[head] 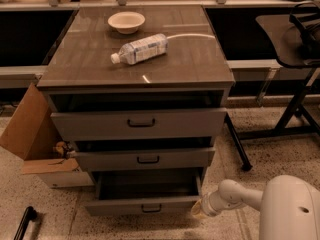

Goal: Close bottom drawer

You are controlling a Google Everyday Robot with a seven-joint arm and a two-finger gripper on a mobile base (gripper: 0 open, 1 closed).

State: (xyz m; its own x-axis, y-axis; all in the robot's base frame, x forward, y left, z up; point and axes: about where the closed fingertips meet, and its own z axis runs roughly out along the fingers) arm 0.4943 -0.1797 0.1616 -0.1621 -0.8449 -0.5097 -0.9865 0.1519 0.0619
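Observation:
The bottom drawer (142,206) is the lowest of the cabinet's three, with a slim grey-brown front and a small black bar handle (151,209). It stands pulled out, and its plain box interior (148,185) shows. My gripper (198,210) is at the drawer front's right end, low near the floor, at the tip of the white arm (235,196). It looks to be against the front panel's right edge.
A plastic bottle (140,49) lies on the cabinet top beside a white bowl (126,21). The top drawer (140,124) and middle drawer (145,159) stand slightly open. A cardboard box (35,139) sits left of the cabinet. A black stand's legs (285,119) are right.

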